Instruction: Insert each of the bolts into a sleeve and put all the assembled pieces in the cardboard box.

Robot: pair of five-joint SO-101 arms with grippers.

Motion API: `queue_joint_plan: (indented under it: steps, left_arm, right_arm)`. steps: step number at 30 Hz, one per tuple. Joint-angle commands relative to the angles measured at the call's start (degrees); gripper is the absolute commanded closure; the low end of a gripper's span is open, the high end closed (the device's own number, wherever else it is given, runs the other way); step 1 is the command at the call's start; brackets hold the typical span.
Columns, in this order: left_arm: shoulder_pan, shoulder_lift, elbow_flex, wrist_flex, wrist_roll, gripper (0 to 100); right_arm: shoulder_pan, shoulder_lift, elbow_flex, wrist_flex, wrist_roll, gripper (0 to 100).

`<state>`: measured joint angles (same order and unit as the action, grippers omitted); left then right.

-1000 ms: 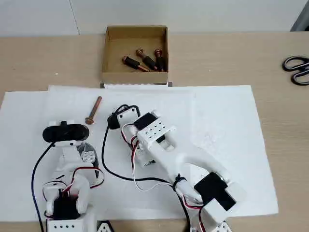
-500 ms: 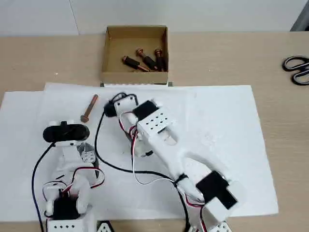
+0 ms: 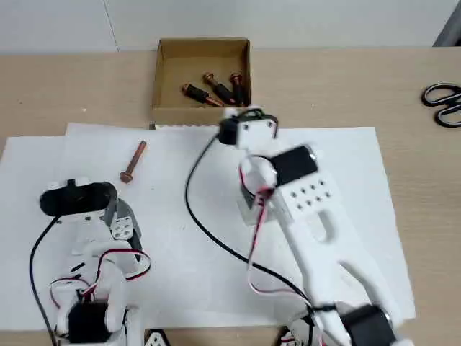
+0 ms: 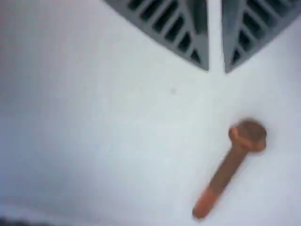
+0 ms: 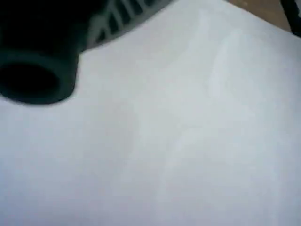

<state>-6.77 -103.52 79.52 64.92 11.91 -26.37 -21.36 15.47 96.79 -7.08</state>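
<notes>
Left claw (image 4: 216,68) sits low at the near left over the white paper (image 3: 346,187), fingers pressed nearly together with just a sliver of gap and nothing between them. Just past its tips lies a bare copper bolt (image 3: 135,161), flat on the paper, head toward the arm. Further back, off the paper, the cardboard box (image 3: 157,79) already has three assembled pieces (image 3: 216,90) lying in it. Right arm stretches across the paper, wrist just in front of the box's near right corner; right claw (image 5: 87,35) looks to be pinching a black sleeve (image 5: 35,66), open end showing. Scissors (image 3: 443,101) way off at the table's right edge
</notes>
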Motion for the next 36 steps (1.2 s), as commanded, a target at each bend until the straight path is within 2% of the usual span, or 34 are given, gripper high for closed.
queue_joint_plan:
  steps: [1, 6, 11, 16, 25, 33, 36]
  left_arm:
    - [0.0, 3.3, -7.3, 0.3, -1.9, 99]
    - [0.0, 23.0, -22.5, 0.5, -1.9, 99]
    - [-0.1, 47.5, -40.8, 1.6, -1.9, 99]
    - [0.1, 69.0, -58.6, 7.5, -1.9, 99]
    - [-0.1, 101.5, -88.0, 22.9, -1.9, 99]
    - [-0.2, 122.7, -107.6, 34.9, -2.4, 99]
    - [-1.3, 127.6, -110.9, 35.6, -7.0, 99]
  right_arm:
    - [3.0, -8.9, 7.0, 0.7, -0.6, 99.5]
    - [7.6, -18.2, 14.8, -3.9, -0.4, 99.5]
    - [8.5, -22.7, 17.5, -5.4, -0.3, 99.5]
    - [12.4, -23.2, 17.9, -6.6, -0.7, 99.5]
    - [20.7, -23.3, 17.9, -6.6, -0.4, 99.5]
    - [25.1, -23.3, 17.9, -6.6, -0.4, 99.5]
    - [26.9, -23.3, 17.9, -6.6, -0.4, 99.5]
